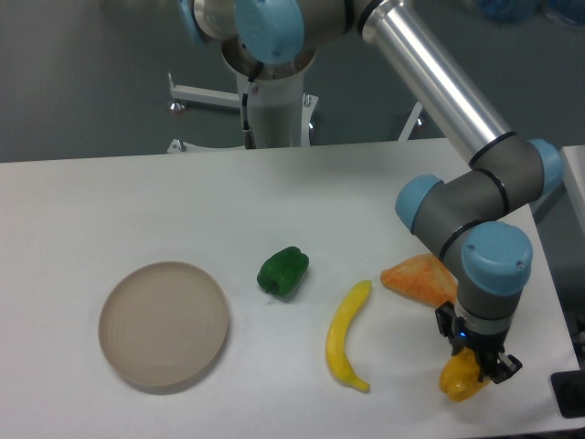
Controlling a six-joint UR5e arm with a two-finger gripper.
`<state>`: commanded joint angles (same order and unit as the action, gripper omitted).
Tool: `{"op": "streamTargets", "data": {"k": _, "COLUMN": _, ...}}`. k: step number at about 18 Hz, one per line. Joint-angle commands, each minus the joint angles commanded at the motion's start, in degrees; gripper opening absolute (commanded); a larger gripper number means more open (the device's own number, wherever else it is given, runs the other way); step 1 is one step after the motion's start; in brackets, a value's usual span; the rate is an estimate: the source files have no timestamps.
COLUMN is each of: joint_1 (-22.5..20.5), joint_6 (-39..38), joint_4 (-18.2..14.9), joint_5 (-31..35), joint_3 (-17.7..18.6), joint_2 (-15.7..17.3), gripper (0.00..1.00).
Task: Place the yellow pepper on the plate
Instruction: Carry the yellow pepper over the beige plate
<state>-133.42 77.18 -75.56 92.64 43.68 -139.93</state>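
Gripper (pixel 475 368) closed on yellow pepper (pixel 460 382) at the table's (pixel 110 201) front right corner, near the orange wedge (pixel 419 277). Grasp step looks done; next, lift and carry left over banana (pixel 346 335) to plate (pixel 164 324).

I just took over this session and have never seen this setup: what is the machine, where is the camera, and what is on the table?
One fixed camera looks down at a white table from the front. The silver and blue jointed machine is a robot arm; its gripper, a two-finger claw, points down at the near right. Its fingers sit around the yellow pepper and seem closed on it, though I cannot tell if the pepper is lifted. Also on the table: a beige plate at the left, a green pepper, a banana and an orange wedge. The plate holds nothing.
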Motion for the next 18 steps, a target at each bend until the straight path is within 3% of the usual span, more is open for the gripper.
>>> {"op": "streamTargets", "data": {"k": 3, "joint_1": 1.7, "joint_6": -5.3, "joint_4": -6.9, "joint_5": 0.0, "joint_3": 1.0, "joint_2": 3.6, "gripper": 0.34}}
{"op": "streamTargets", "data": {"k": 9, "joint_1": 7.9, "joint_6": -17.0, "joint_4": -13.7, "joint_5": 0.1, "joint_3": 9.6, "joint_2": 12.4, "gripper": 0.34}}
{"op": "streamTargets", "data": {"k": 13, "joint_1": 13.4, "joint_6": -22.2, "joint_4": -14.9, "joint_5": 0.1, "joint_3": 12.5, "joint_2": 15.6, "gripper": 0.34}}
{"op": "streamTargets", "data": {"k": 18, "joint_1": 20.6, "joint_6": -31.4, "joint_4": -14.9, "joint_5": -0.1, "joint_3": 14.0, "joint_2": 15.7, "gripper": 0.34}}
